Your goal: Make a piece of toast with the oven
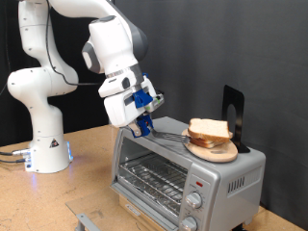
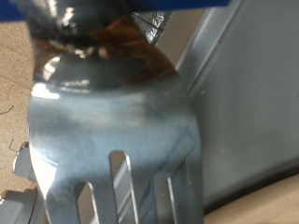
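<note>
Gripper (image 1: pixel 144 123) pinches a fork (image 1: pixel 168 137) above the oven (image 1: pixel 188 171).

In the exterior view the fork's shaft reaches toward 3 o'clock from the gripper, pointing at the bread (image 1: pixel 208 130) stacked on a wooden plate (image 1: pixel 212 150) on the oven's top. The oven door is open, rack visible through the open front. In the wrist view the fork's tines (image 2: pixel 112 177) fill the frame, with the oven's grey top (image 2: pixel 243 103) behind.
</note>
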